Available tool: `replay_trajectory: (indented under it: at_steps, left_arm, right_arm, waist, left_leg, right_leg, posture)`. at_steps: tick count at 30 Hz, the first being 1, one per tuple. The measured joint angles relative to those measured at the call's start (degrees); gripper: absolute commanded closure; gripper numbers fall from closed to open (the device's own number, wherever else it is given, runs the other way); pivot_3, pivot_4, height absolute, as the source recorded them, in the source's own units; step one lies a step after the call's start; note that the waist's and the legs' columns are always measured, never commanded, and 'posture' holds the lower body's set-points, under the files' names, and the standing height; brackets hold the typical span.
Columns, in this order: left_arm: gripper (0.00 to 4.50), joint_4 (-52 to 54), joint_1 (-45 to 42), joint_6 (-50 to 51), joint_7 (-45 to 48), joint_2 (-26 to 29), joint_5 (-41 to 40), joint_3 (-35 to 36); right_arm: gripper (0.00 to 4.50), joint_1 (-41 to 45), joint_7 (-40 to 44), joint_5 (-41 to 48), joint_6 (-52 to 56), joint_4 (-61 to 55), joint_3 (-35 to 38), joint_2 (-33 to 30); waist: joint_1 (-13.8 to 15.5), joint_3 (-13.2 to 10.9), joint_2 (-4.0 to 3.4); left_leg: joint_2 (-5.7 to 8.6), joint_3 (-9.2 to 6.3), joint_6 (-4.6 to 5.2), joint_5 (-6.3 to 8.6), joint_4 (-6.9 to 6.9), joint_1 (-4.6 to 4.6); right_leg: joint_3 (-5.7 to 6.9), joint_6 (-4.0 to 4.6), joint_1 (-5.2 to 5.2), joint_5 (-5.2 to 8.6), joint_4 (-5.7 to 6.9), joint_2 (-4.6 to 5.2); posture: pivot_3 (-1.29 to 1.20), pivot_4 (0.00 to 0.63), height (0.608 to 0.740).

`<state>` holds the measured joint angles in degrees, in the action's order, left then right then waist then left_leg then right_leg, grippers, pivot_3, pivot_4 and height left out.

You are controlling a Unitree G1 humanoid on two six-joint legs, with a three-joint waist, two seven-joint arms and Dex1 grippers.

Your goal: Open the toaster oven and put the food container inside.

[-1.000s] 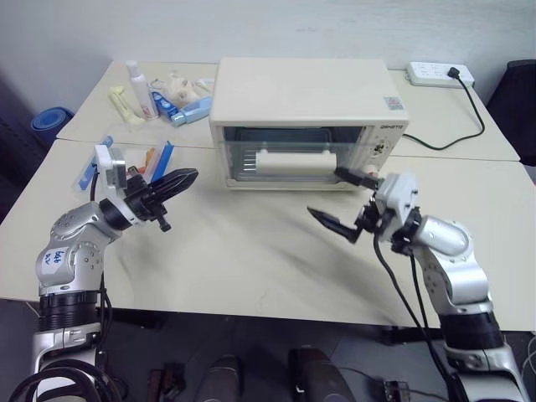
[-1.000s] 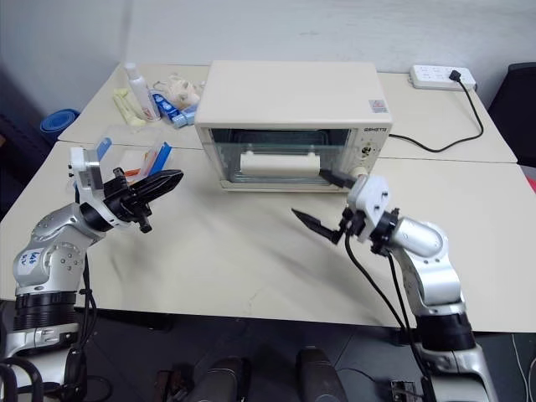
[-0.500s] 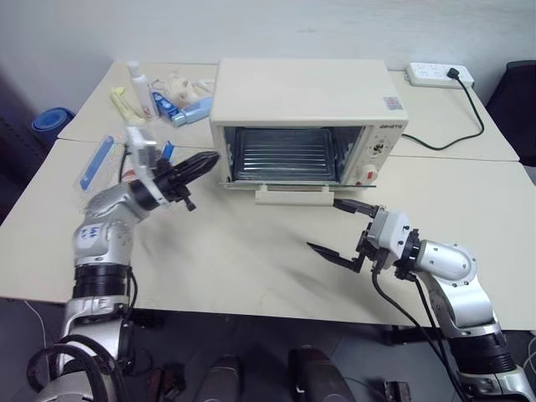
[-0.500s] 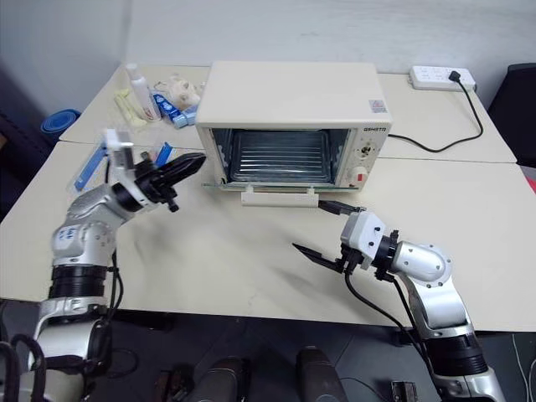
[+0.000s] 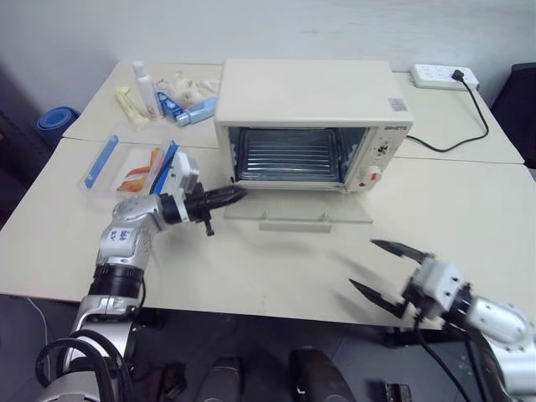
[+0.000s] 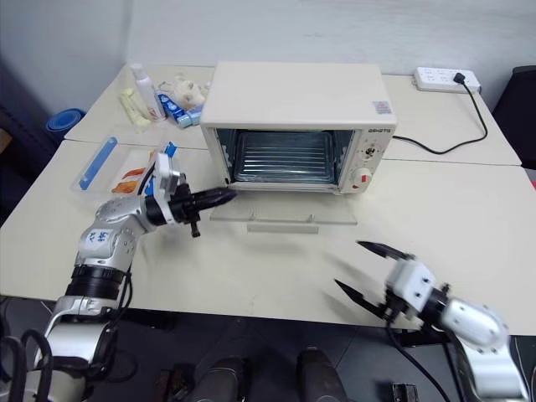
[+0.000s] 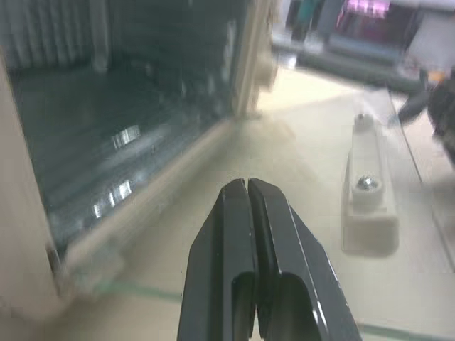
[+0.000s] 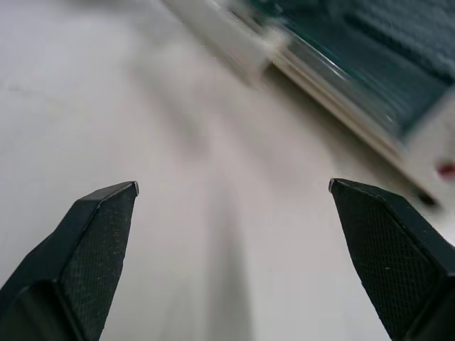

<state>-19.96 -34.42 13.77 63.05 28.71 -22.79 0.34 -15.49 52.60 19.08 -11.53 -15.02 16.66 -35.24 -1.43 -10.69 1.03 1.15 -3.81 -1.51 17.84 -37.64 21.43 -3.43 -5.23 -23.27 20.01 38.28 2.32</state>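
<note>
Left claw (image 5: 234, 193) pinched empty, right claw (image 5: 387, 270) spread wide, we'd grip the light, slippery food container (image 5: 136, 167) across its stiff rim.

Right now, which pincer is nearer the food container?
Left. The left pincer is just right of the food container; the right pincer hangs far across the table, near its front edge.

No legible text. Small dark brand mark on oven (image 5: 311, 126) front at 3 o'clock of cavity, unreadable; red-white sticker on top, also unreadable.
</note>
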Motion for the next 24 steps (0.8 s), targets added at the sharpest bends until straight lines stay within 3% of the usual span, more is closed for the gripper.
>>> replay_trajectory:
  at_steps: [5, 10, 13, 16, 24]
  left_arm:
    - [4.44, 2.4, 4.1, 0.4, -1.8, -1.1, 2.2, -1.9]
    - [4.44, 6.3, 7.5, -2.0, -3.8, -1.9, 2.8, -1.2]
    - [3.87, 11.9, 12.9, -0.6, -5.8, -2.9, 0.0, 1.4]
    - [2.96, 20.2, 20.0, 3.1, -9.0, -1.9, -4.4, 6.8]
    - [0.53, 35.8, 39.8, 13.3, -23.2, 0.9, -19.3, 34.9]
  right_arm:
    - [0.0, 3.6, -2.7, 2.5, -4.5, -0.2, 6.9, 0.1]
    - [0.0, 7.8, -2.5, 3.9, -2.6, 1.3, 4.6, 0.0]
    - [0.0, 11.2, -0.2, 8.9, 1.4, 0.6, 0.5, 0.4]
    - [0.0, 15.4, 0.6, 9.6, 1.9, -0.1, -3.4, 1.9]
    - [0.0, 20.9, 4.8, 9.7, -0.3, 0.6, -10.0, 5.0]
  waist:
    - [-0.2, 0.0, 0.03]
    - [-0.1, 0.0, 0.01]
    - [-0.4, 0.0, 0.02]
    - [-0.5, 0.0, 0.01]
    - [-0.1, 0.0, 0.01]
  left_leg:
    - [-0.13, -0.1, 0.02, 0.0, 0.0, -0.36]
    - [-0.13, -0.15, 0.02, 0.0, 0.03, -0.35]
    - [-0.21, -0.14, 0.01, 0.02, 0.05, -0.3]
    - [-0.28, -0.16, 0.0, 0.03, 0.13, -0.34]
    - [-0.22, -0.21, 0.09, 0.1, 0.14, -0.35]
  right_leg:
    - [0.08, -0.05, 0.38, -0.03, -0.03, -0.12]
    - [0.11, -0.05, 0.48, -0.03, -0.22, -0.08]
    - [0.11, -0.05, 0.47, -0.03, -0.29, -0.1]
    - [0.13, -0.04, 0.45, -0.02, -0.32, -0.12]
    - [0.17, -0.04, 0.55, -0.02, -0.5, 0.0]
  posture:
    - [0.0, 0.15, 0.74]
    - [0.0, 0.15, 0.74]
    - [0.0, 0.15, 0.74]
    - [0.0, 0.15, 0.74]
    - [0.0, 0.15, 0.74]
